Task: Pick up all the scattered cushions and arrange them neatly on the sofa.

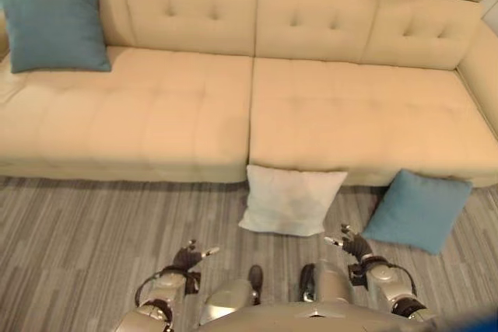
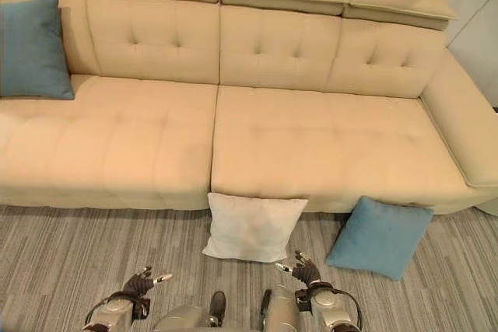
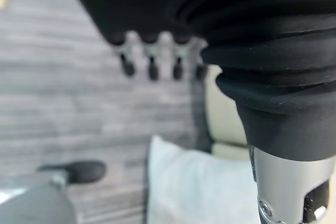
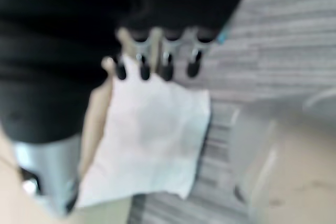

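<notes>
Two cushions on the floor, both robot hands empty

Bottom of frame: left robot hand (image 1: 189, 257) and right robot hand (image 1: 354, 246) hang with fingers spread. Beyond, white cushion (image 1: 289, 200) and blue cushion (image 1: 419, 209) lean against the sofa (image 1: 334, 114); teal cushion (image 1: 53, 19) sits upper left. Risk: soft fabric may slip from a shallow pinch.

The sofa (image 2: 311, 138) ran past the picture's edges at both ends. The blue cushion on the seat (image 2: 33, 48) was cut at its left side in the right eye view. The white cushion (image 4: 152, 135) looked soft and smeared in the right wrist view, seemingly leaning on the sofa front.
</notes>
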Tool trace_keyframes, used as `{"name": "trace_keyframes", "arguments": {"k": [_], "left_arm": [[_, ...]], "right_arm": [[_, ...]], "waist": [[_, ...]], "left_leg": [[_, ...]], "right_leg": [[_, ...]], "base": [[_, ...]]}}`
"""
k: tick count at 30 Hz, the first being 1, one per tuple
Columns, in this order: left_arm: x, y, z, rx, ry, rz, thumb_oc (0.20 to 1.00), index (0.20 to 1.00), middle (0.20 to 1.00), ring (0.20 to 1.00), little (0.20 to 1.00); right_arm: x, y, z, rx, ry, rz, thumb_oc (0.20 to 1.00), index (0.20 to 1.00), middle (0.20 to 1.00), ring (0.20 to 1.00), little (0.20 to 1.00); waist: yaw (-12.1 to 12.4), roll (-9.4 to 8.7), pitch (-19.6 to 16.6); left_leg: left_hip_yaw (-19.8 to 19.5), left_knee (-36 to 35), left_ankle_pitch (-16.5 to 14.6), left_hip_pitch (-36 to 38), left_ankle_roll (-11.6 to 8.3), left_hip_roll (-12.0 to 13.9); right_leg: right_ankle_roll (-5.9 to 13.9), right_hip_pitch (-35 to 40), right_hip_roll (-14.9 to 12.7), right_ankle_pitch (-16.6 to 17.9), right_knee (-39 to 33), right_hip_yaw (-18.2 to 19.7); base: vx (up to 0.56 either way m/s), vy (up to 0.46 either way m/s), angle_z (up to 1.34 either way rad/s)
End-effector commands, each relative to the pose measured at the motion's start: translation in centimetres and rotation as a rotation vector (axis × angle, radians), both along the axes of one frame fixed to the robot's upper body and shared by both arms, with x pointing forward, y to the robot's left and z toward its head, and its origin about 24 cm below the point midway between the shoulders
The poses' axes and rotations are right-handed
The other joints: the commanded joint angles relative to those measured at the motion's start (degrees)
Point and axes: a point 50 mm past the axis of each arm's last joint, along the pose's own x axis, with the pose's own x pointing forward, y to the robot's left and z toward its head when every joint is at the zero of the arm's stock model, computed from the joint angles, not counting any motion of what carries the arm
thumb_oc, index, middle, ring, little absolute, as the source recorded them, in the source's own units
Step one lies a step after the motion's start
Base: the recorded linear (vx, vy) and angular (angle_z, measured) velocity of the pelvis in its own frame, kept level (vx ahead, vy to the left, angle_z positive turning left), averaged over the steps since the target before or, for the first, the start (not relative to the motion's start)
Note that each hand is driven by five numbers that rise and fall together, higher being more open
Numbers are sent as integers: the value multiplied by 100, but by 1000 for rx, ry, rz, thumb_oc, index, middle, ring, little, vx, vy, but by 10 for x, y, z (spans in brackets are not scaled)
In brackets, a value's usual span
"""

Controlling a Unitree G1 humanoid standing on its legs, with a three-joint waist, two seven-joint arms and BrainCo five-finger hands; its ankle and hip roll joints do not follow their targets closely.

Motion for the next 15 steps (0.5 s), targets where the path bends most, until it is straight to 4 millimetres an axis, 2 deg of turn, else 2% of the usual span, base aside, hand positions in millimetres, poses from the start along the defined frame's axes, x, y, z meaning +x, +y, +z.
{"name": "trace_keyframes", "arguments": {"k": [1, 2, 9, 13, 14, 15], "left_arm": [[5, 6, 5, 10, -64, 80, 1000, 1000, 1000, 1000, 1000], [5, 6, 5, 10, -64, 80, 1000, 1000, 1000, 1000, 1000], [59, 1, 33, 30, -254, 78, 1000, 1000, 1000, 1000, 1000], [87, -6, 53, 13, -377, 79, 1000, 1000, 1000, 1000, 1000], [87, -6, 53, 13, -377, 79, 1000, 1000, 1000, 1000, 1000], [99, -10, 62, 12, -429, 62, 1000, 1000, 1000, 1000, 1000]], "right_arm": [[18, -12, 15, -45, -99, 11, 1000, 1000, 1000, 1000, 1000], [18, -12, 15, -45, -99, 11, 1000, 1000, 1000, 1000, 1000], [41, -19, 30, -75, -182, -9, 1000, 1000, 1000, 1000, 1000], [57, -21, 43, -100, -243, -6, 1000, 1000, 1000, 1000, 1000], [57, -21, 43, -100, -243, -6, 1000, 1000, 1000, 1000, 1000], [65, -22, 49, -110, -272, -7, 1000, 1000, 1000, 1000, 1000]], "waist": [[104, -136, 145], [101, -136, 143], [43, -100, 313], [-6, -73, 409], [-6, -74, 405], [-34, -57, 488]], "left_leg": [[-552, 347, 103, -457, -663, 382], [-555, 347, 104, -460, -663, 382], [-743, 229, 389, -1033, -797, 450], [-764, 202, 472, -1266, -793, 467], [-764, 204, 472, -1273, -793, 466], [-735, 273, 472, -1436, -797, 461]], "right_leg": [[61, 879, 63, 661, -613, -124], [61, 878, 63, 662, -615, -128], [-21, 566, 123, 616, -708, -407], [-26, 314, 98, 644, -646, -393], [-26, 308, 97, 644, -644, -393], [-22, 161, 69, 663, -602, -370]], "base": [[-3, -72, 36], [-20, -67, 35], [-62, -64, 21], [-36, -3, 9], [-62, 35, -11], [-42, 25, -19]]}}
